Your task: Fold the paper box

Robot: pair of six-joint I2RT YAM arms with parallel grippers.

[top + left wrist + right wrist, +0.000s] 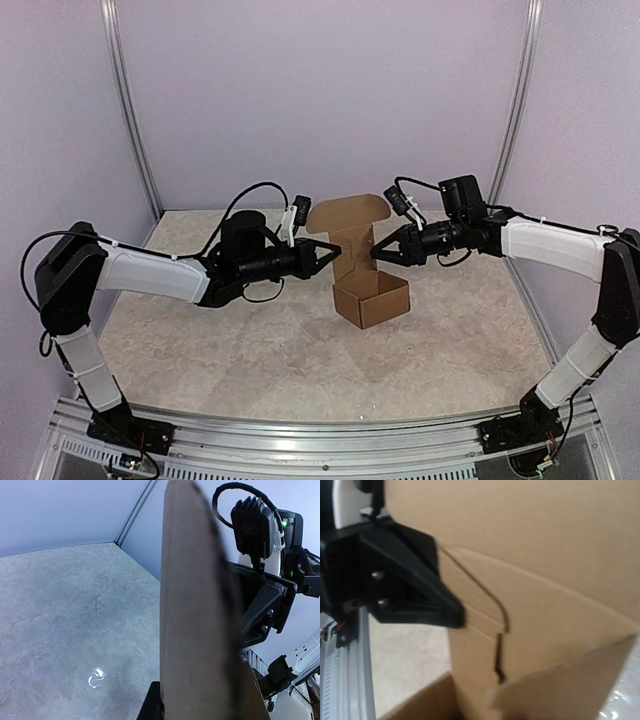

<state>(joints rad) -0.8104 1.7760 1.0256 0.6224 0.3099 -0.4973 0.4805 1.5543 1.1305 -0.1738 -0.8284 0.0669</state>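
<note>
The paper box (372, 296) is a brown carton standing open in the middle of the table, with its tall lid panel (348, 218) upright at the back. My left gripper (337, 253) is shut on the left edge of that panel. In the left wrist view the panel (195, 605) shows edge-on, with one finger (152, 706) against it. My right gripper (377, 253) has its tips at the panel's right edge. The right wrist view shows cardboard (545, 555), the left arm's finger (415, 585) and a bit of the tabletop and metal rail; my right gripper's own fingers are hidden.
The marbled tabletop (220, 340) lies around the carton. Lilac walls with metal corner posts (130, 110) close the back and sides. An aluminium rail (300, 430) runs along the near edge by the arm bases.
</note>
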